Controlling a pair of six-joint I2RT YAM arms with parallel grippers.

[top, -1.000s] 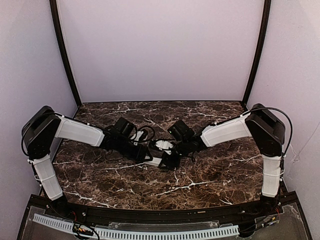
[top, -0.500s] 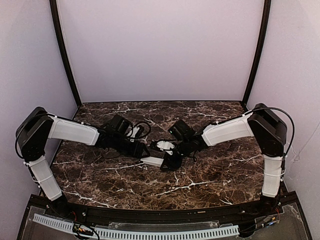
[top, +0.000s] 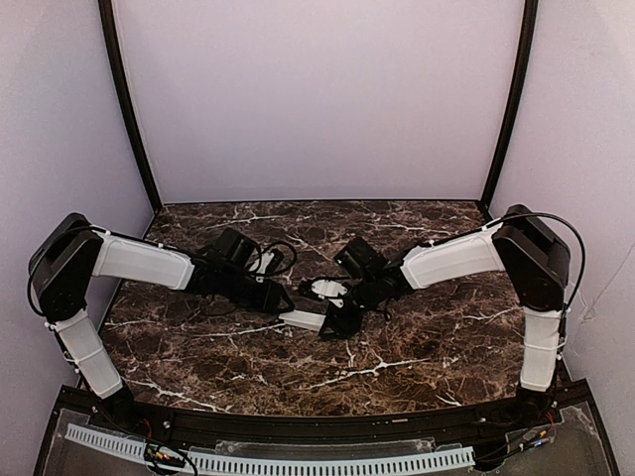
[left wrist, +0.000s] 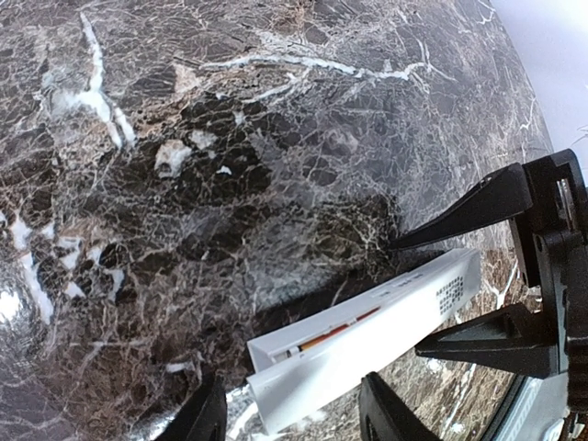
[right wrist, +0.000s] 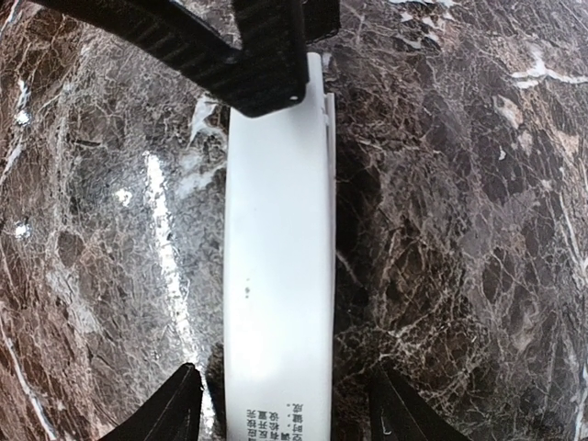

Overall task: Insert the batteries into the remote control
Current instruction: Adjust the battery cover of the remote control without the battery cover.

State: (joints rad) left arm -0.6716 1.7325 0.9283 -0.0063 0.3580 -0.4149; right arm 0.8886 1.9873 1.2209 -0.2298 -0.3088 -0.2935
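Left wrist view: your remote control (left wrist: 367,335) runs lengthwise from the left hand (left wrist: 294,404), grip unclear, to the released right hand (left wrist: 409,296) astride it.

Soft, even light fills the overhead view, and the pale walls (top: 317,99) carry a lilac tint. The glossy desk (top: 417,357) shows only faint shadows there. Both wrist views bend strongly toward their edges. In the left one the remote control (left wrist: 367,340) is sharp and throws a dark shadow on the stone, with a glare patch at the lower left. In the right one its white face is nearly blown out.
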